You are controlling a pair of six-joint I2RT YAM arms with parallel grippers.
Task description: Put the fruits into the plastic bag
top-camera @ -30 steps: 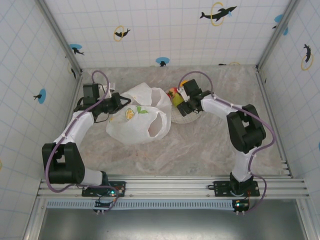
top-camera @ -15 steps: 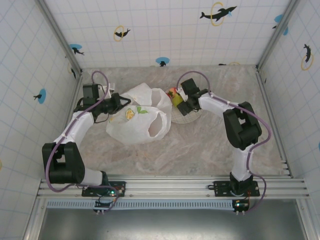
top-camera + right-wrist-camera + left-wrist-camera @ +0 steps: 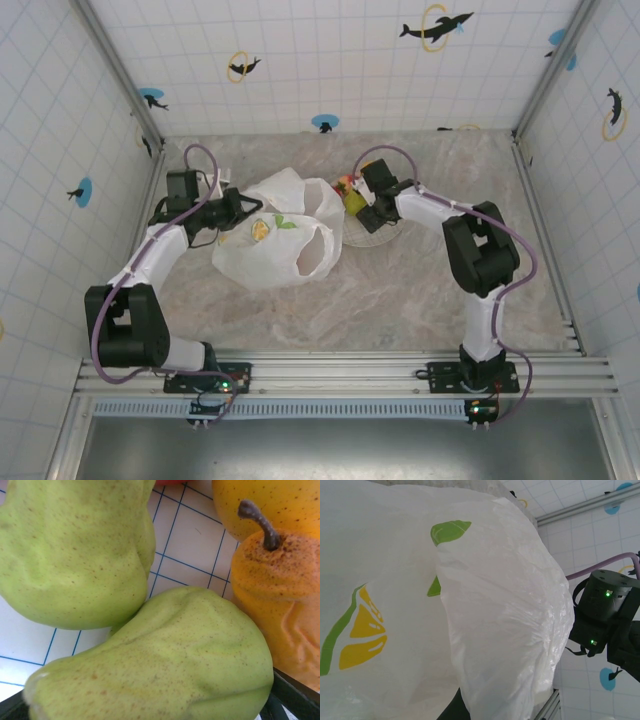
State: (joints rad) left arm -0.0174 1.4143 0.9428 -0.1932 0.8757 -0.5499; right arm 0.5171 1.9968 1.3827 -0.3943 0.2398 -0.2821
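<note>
Fingers on the right arm [image 3: 358, 207] stand wide apart over the fruits [image 3: 348, 190]. From the right wrist one dark finger [image 3: 292, 700] shows at each lower corner, with a green pear [image 3: 165, 665] lying between them. Whether they press on it yet I cannot tell. A second green pear [image 3: 75, 555] leans against the first, and an orange pear [image 3: 270, 595] with a brown stem sits just beside them. All of them lie on the checked plate [image 3: 187, 540].

That plate [image 3: 385, 235] sits near the middle of the worktop [image 3: 400, 300], towards its far edge. The plastic bag [image 3: 275, 250] lies just to its left, crumpled, and one flap reaches the plate's rim. The left fingers [image 3: 243, 208] are together at the bag's far left edge and look to be pinching the film. From the left wrist the lemon-printed bag [image 3: 495, 605] is draped close over the lens.

I see no fruit inside the bag, though its folds hide much of the inside. To my eye the job is at an early stage: one pear is about to be gripped, and the rest of the pile waits.
</note>
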